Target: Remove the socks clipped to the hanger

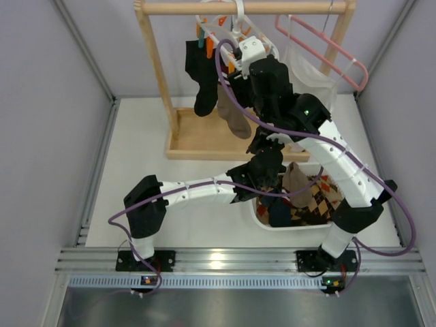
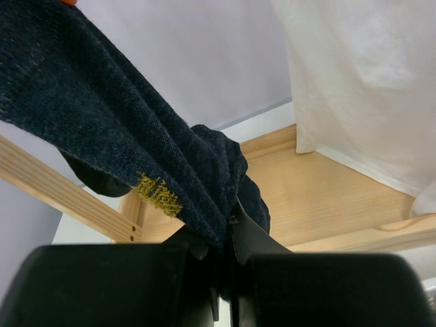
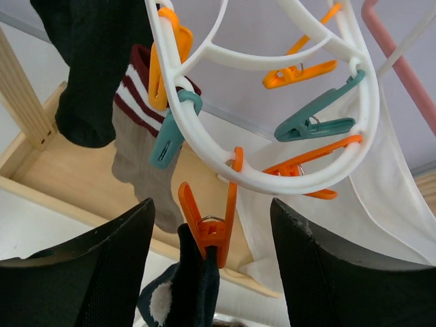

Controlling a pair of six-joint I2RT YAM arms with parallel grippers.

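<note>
left gripper (image 2: 227,228): clamped on navy sock (image 2: 136,143), stretched up-left from fingertips | right gripper (image 3: 211,212): stood apart around orange clip (image 3: 212,235), white hanger (image 3: 204,144) just above

Three hanging socks (image 1: 203,75) — one white hanger (image 3: 245,60), one pink hanger (image 3: 396,53), one wooden rack (image 1: 245,7)

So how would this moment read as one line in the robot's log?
left jaws: shut on navy sock | right jaws: open, flanking orange clip | hanger: black sock, brown sock clipped
</note>
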